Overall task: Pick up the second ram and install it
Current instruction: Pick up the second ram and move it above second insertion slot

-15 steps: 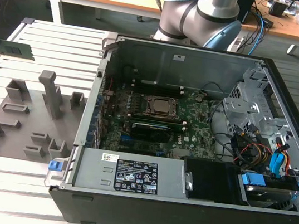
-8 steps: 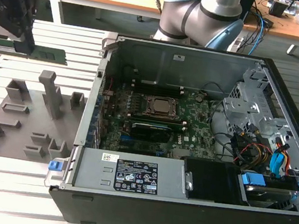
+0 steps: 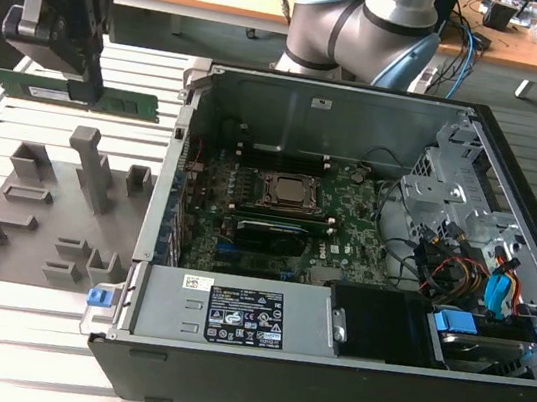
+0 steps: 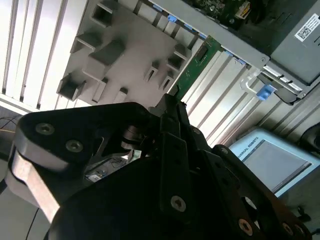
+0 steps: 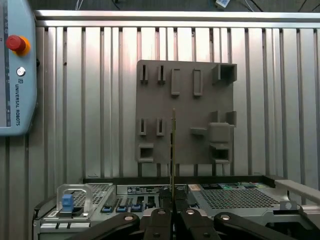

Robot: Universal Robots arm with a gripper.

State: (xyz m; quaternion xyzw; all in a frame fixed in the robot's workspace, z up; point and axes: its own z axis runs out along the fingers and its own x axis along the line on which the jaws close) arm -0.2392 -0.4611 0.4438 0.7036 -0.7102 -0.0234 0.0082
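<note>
One ram (image 3: 132, 102), clamped in pincer (image 3: 85, 86), above fixture (image 3: 40, 228)

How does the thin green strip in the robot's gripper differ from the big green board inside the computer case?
The second ram is a long narrow strip; the motherboard is broad. The second ram is held on edge in the air by the gripper, outside the case and near the grey fixture plate; the motherboard lies flat inside the case. Both are green circuit boards.

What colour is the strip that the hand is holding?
Green, seen best in the exterior view: the second ram, gripped by the hand.
</note>
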